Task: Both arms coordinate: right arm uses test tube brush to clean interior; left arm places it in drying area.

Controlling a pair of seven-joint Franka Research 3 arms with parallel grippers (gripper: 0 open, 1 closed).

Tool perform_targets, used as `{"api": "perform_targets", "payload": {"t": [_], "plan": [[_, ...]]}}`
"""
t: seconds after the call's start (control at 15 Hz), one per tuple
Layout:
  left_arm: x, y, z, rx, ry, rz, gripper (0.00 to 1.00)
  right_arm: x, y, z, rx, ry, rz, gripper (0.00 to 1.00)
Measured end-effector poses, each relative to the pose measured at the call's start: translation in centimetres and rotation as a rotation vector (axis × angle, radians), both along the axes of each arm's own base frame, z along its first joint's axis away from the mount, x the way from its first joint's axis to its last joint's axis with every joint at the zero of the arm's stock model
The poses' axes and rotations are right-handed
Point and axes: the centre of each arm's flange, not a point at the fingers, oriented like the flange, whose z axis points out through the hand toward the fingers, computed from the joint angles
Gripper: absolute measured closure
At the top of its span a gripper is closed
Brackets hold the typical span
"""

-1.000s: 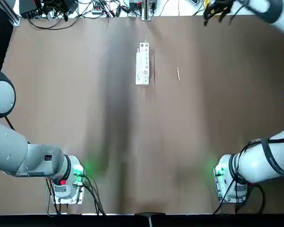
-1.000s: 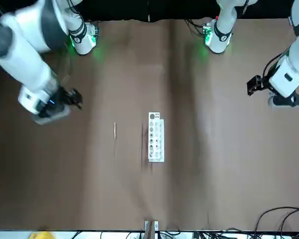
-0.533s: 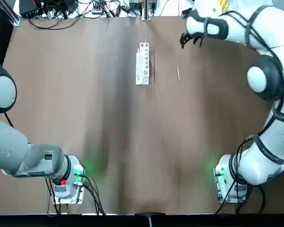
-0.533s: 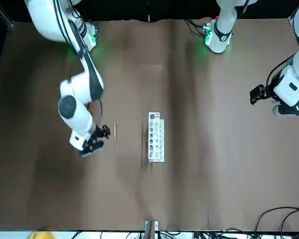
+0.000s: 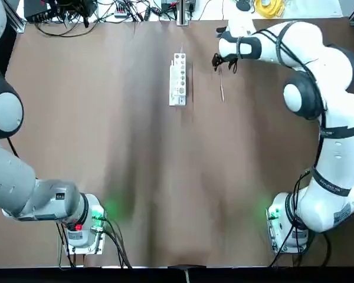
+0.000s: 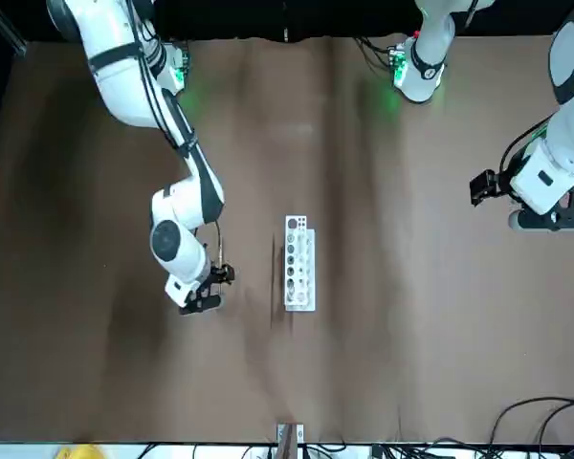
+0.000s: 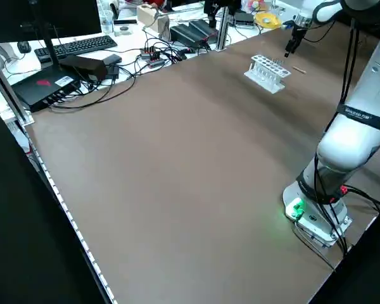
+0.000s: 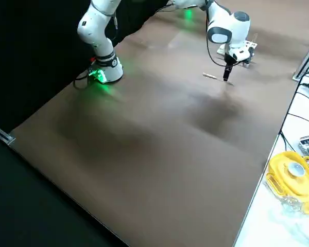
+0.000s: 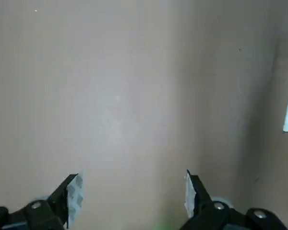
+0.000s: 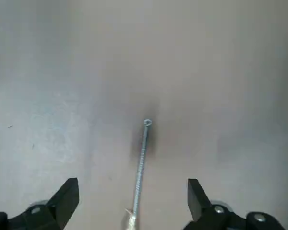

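**Wire brush lies flat between the right gripper's spread fingers**

Pale and wire-thin, the test tube brush [image 10: 140, 163] lies flat on the brown table [image 5: 165, 165], straight as a pin, with a tiny round loop at one end and what looks like a slightly thicker, bristled part at the other, though that end is hard to make out. In the right wrist view it runs up the middle of the gap between the two black fingers [image 10: 67, 196], touching neither; the jaws stand wide apart, one on each side of it. From overhead the brush [image 5: 222, 87] sits just to the right of the drying area [image 5: 177, 79] and roughly parallel to it, and the right gripper [image 5: 223, 61] hangs over its far end, pointing down. The right side view shows the fingertips close above the table just beside the stick [image 8: 211, 76].

That drying area is a small white oblong rack of hard plastic, its top pierced by a row of round holes, standing near the far edge of the table. The right arm [image 5: 318, 106], white with black bands and a cable along its links, reaches to the brush from its base at the near right corner.

The left gripper [image 6: 488, 184] hovers well apart at the table's left side, its grey-padded fingers [image 9: 73, 191] spread wide over bare tabletop.
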Motion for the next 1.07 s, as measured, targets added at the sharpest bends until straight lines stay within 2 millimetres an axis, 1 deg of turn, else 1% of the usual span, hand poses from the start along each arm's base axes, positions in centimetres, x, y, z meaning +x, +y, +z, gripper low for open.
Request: {"api": "perform_targets", "payload": {"t": [0.07, 0.13, 0.2, 0.27, 0.33, 0.47, 0.53, 0.6, 0.67, 0.73, 0.8, 0.87, 0.93, 1.0, 1.07], "plan": [[0.1, -0.2, -0.2, 0.0, 0.004, -0.003, 0.01, -0.3, 0.6, -0.9, -0.005, 0.009, 0.002, 0.05], [0.2, -0.3, -0.5, 0.0, 0.007, -0.005, 0.01, -0.4, 1.0, -1.8, -0.01, 0.018, 0.002, 0.05], [0.2, -0.4, -0.6, -0.001, 0.01, -0.006, 0.01, -0.5, 1.2, -2.5, -0.014, 0.024, 0.001, 0.08], [0.3, -0.4, -0.7, -0.001, 0.011, -0.006, 0.01, -0.5, 1.2, -3.0, -0.017, 0.029, -0.001, 0.08], [0.3, -0.4, -0.8, -0.001, 0.012, -0.006, 0.01, -0.4, 1.1, -3.4, -0.02, 0.032, -0.006, 0.11], [0.3, -0.4, -0.8, -0.001, 0.012, -0.007, 0.01, -0.3, 0.9, -3.6, -0.023, 0.034, -0.015, 0.12], [0.3, -0.4, -0.8, -0.001, 0.012, -0.007, 0.01, -0.3, 0.9, -3.6, -0.023, 0.033, -0.018, 0.14], [0.3, -0.5, -0.8, -0.001, 0.012, -0.01, 0.01, -0.2, 0.8, -3.5, -0.025, 0.032, -0.023, 0.22], [0.2, -0.7, -0.8, -0.002, 0.012, -0.014, 0.01, -0.1, 0.7, -3.4, -0.026, 0.033, -0.032, 0.28], [0.2, -1.0, -0.8, -0.002, 0.012, -0.02, 0.01, -0.1, 0.7, -3.4, -0.026, 0.034, -0.035, 0.28], [0.2, -1.3, -0.8, -0.003, 0.012, -0.024, 0.01, 0.0, 0.5, -3.4, -0.029, 0.035, -0.039, 0.34], [0.2, -1.4, -0.8, -0.003, 0.012, -0.027, 0.01, 0.1, 0.4, -3.4, -0.03, 0.035, -0.043, 0.44], [0.1, -1.5, -0.8, -0.003, 0.012, -0.028, 0.01, 0.1, 0.5, -3.3, -0.03, 0.036, -0.044, 0.49], [0.1, -1.5, -0.8, -0.003, 0.012, -0.028, 0.01, 0.1, 0.5, -3.3, -0.03, 0.036, -0.044, 0.49], [0.1, -1.5, -0.8, -0.003, 0.012, -0.028, 0.01, 0.1, 0.7, -3.2, -0.026, 0.035, -0.043, 0.55]]}}
